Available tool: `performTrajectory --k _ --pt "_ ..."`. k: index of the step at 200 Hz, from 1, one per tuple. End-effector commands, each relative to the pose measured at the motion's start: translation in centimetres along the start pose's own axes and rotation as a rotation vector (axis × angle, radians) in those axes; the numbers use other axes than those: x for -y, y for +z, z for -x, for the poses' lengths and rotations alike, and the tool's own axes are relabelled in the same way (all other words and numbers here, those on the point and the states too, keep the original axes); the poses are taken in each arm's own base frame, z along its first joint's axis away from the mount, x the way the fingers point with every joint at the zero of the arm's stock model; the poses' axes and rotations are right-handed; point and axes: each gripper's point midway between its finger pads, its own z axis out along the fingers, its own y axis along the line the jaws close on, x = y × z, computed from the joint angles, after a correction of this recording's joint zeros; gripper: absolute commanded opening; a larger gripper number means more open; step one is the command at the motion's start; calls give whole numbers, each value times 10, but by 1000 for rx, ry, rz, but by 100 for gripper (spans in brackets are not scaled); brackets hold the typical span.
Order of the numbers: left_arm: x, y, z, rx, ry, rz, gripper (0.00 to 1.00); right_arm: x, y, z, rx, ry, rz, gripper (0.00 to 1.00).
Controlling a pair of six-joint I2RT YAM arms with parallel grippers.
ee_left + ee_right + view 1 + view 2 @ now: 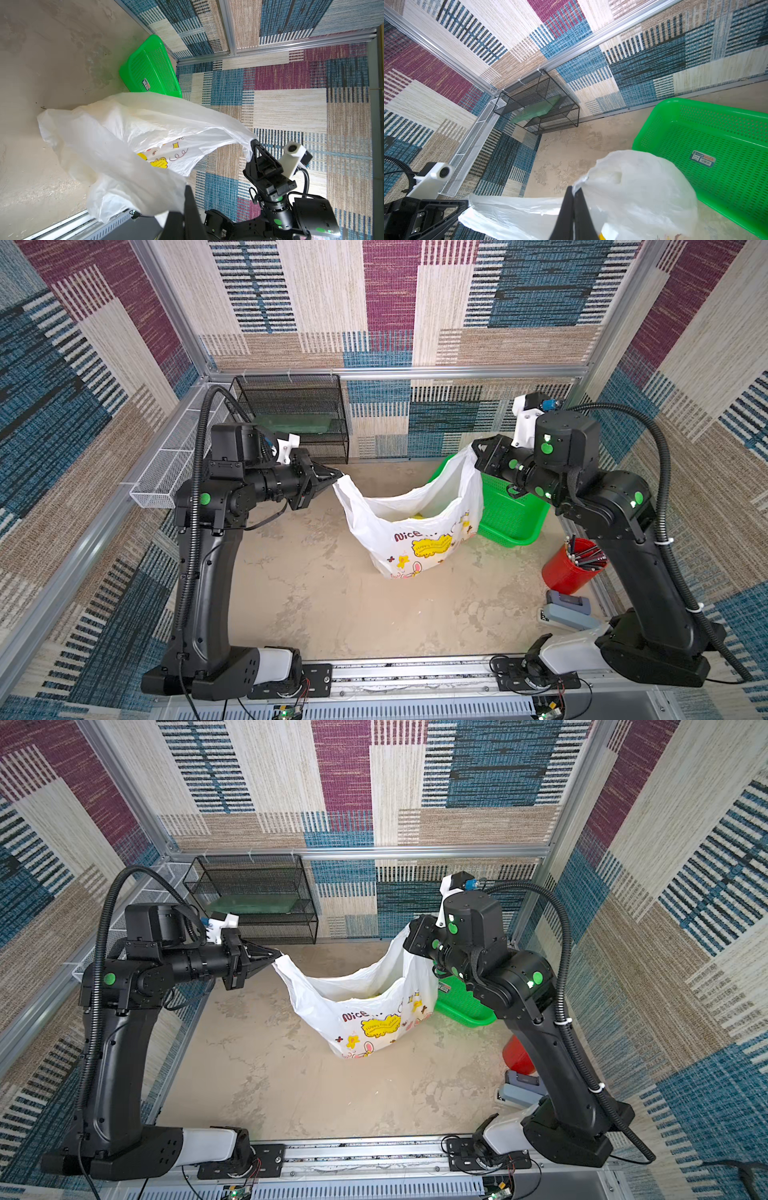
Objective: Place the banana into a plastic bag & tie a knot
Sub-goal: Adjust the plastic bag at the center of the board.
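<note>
A tan, blotchy tabletop (311,593) fills the lower middle of both top views. Near its centre the printed lower end of the plastic bag (415,547) rests on the surface. Just right of it sits a green basket (511,514). At lower right stand a red cup (569,568) of pens (586,556) and a grey-blue block (569,610). A black wire rack (299,418) stands at the back, upper left.

The left tool (277,957) and the right tool (409,934) each pinch one handle of the plastic bag (374,1015). The bag hangs between them with its mouth open, over the middle of the tabletop (270,1077), printed side toward the near edge. A green basket (465,1006) sits behind it, toward the far right corner.
</note>
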Motion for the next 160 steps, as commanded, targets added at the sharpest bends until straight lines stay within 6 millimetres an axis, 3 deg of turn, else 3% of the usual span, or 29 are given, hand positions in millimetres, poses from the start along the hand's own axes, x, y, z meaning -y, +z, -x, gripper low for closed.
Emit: performTrajectory --k 1,32,64,85,107,117,138,149,160 --pt "1 2 -6 -45 16 -26 0 3 -9 12 88 56 -31 0" --pt "-19 15 -8 -88 -31 2 0 17 3 -16 30 108 -105 0" --pt "-37 31 2 -99 -85 42 0 31 44 -57 -101 155 -146 0" --pt "-46 42 14 -94 -127 78 0 54 77 -77 -203 189 -197 0" --pt "-55 52 23 -96 -182 106 0 62 102 -66 -193 152 -167 0" --pt "-53 54 27 -94 -196 107 0 56 107 -52 -159 105 -113 12" --pt "-46 54 32 -83 -200 95 0 28 102 -22 -64 -58 43 54" --pt "-44 54 33 -81 -206 91 0 9 89 -11 -9 -147 115 66" --pt "-43 54 33 -84 -218 87 0 -12 74 -11 54 -277 190 72"
